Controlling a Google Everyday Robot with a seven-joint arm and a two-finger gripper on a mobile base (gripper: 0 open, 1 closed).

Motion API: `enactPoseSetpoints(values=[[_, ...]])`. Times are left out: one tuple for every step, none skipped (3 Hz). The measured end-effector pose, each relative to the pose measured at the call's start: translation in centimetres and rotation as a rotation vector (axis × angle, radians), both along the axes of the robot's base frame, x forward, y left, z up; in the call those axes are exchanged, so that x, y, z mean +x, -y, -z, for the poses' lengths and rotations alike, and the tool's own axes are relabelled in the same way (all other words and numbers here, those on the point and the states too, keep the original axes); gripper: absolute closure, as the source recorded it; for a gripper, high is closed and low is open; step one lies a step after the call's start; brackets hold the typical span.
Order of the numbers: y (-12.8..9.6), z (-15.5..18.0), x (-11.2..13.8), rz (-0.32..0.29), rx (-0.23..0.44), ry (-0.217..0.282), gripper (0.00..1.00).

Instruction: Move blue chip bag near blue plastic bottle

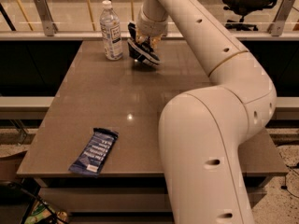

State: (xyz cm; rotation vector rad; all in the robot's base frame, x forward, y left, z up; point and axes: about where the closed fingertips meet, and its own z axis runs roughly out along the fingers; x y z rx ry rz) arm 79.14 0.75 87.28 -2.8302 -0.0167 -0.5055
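Clutching the chip bag (144,56), apparently, the tool (147,41) hangs beside the bottle (111,31), wrapper (94,151) distant.

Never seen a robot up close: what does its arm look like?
The arm is smooth, glossy cream-white: thick rounded tubes joined at bulging elbows, thinning toward the wrist. Small dark round holes dot the shell, and a thin tan seam rings one joint. No cables or lettering show. The pincer, beside the bottle, looks dark.
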Motion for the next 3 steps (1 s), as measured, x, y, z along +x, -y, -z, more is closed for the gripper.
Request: enactPoseSetpoints(values=[[-0.19,0.37,0.15,-0.001,0.000,-0.001,0.13],[-0.36,0.69,0.28,-0.003,0.001,-0.002,0.00],[-0.36,0.70,0.28,-0.003,0.001,-0.002,0.00]])
